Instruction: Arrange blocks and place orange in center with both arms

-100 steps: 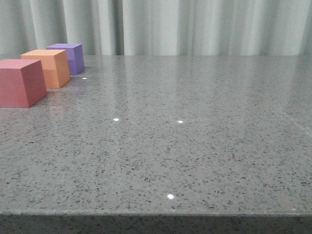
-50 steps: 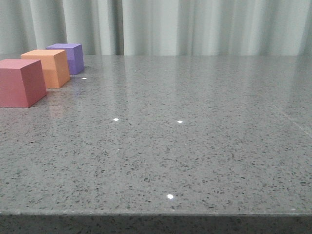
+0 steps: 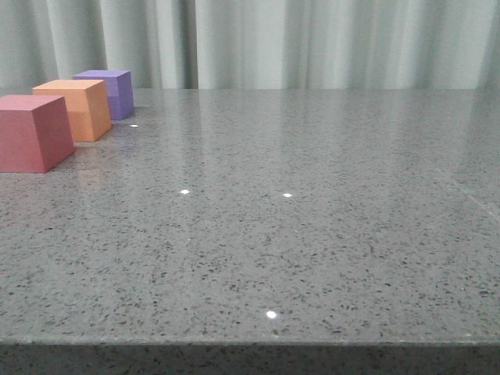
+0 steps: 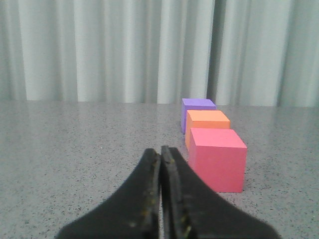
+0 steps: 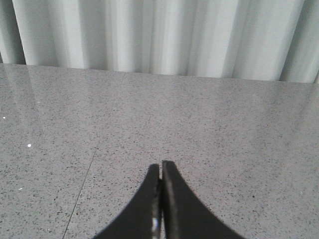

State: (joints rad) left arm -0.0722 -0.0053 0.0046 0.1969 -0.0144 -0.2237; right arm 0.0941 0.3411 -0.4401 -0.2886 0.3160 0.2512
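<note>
Grey speckled table (image 3: 312,234), pale curtain (image 3: 312,39) behind. Red-pink cube (image 3: 31,133), orange cube (image 3: 78,108), purple cube (image 3: 109,92) in a row at far left, orange in the middle; gaps between them hard to judge. Left gripper (image 4: 160,154) and right gripper (image 5: 160,169): fingers pressed together, empty.

Right pincer (image 5: 160,172) closed above grey table (image 5: 224,129)

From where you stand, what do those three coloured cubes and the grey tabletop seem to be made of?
The red-pink cube, orange cube and purple cube look like painted wood or dense foam: flat, matte faces with no glare and crisp edges. I cannot tell which. The tabletop looks like polished speckled stone or a stone-look laminate: dark flecks in grey, with glossy reflections and bright light spots.
</note>
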